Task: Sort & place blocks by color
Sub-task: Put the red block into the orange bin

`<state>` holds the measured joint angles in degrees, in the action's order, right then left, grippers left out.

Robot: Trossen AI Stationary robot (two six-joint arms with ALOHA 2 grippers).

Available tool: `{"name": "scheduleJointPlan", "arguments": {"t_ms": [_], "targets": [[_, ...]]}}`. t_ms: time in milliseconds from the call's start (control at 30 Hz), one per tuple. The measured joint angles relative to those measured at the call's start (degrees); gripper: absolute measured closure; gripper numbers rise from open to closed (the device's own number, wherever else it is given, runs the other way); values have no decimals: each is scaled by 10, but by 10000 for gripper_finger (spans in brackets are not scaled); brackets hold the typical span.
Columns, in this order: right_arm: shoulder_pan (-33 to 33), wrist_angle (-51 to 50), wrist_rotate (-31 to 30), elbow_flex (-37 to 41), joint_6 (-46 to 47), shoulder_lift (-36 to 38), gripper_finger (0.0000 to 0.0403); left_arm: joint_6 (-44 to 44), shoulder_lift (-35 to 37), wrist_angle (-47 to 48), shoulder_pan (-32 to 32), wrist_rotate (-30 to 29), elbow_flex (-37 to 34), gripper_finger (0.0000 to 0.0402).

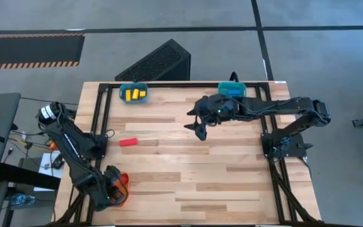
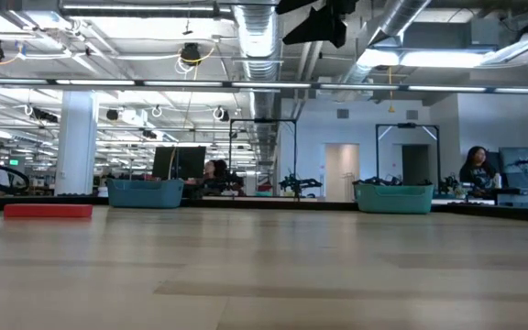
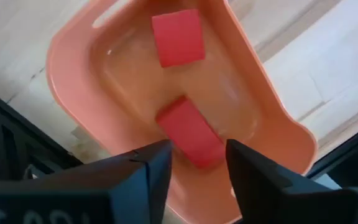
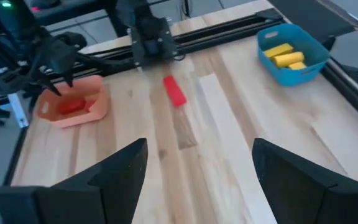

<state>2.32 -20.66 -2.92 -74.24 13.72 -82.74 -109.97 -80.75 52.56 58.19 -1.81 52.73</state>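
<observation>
Left gripper (image 3: 194,163): over orange tray (image 3: 73,81) at the table's near left corner, fingers parted, nothing held. Two red blocks (image 3: 190,132) lie in the tray, smooth plastic, one directly under the fingers.

Right gripper (image 4: 197,180): above mid-table, jaws wide, empty.

Red bar (image 1: 128,142): loose on pale wood-plank table (image 1: 232,189), left of centre, path unobstructed.

Teal tray (image 1: 133,94): far edge, left, three yellow blocks (image 1: 134,94) inside.

Second teal tray (image 1: 232,89): far edge, right, partly hidden by the right arm.

No readable writing.

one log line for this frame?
left gripper: open over orange tray, red blocks inside | right gripper: open | red bar: on table
</observation>
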Motion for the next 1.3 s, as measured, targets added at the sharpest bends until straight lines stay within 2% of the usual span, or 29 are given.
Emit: {"name": "scheduleJointPlan", "arguments": {"t_ms": [167, 433, 567, 733, 833, 967, 1167, 1300], "targets": [[-20, 7, 0, 0, 13, 0, 95, -1, 15, 5, -15, -1, 0, 250], [-41, 31, -1, 0, 15, 0, 95, 58, 77, 5, -56, 10, 0, 260], [-51, 43, -32, -1, 16, -9, 95, 121, 118, 26, -80, -36, 0, 269], [-52, 84, -40, -1, 81, -47, 94, 246, 173, 91, -135, -123, 0, 278], [-48, 138, -17, -1, 98, -91, 94, 347, 214, 112, -191, -159, 0, 281], [-35, 206, 28, -29, 121, -177, 94, 480, 270, 111, -274, -165, 0, 285], [-2, 206, 58, -155, 115, -333, 94, 612, 337, 125, -344, -150, 0, 291], [18, 207, 87, -260, 113, -429, 94, 658, 369, 166, -365, -178, 0, 292]]}}
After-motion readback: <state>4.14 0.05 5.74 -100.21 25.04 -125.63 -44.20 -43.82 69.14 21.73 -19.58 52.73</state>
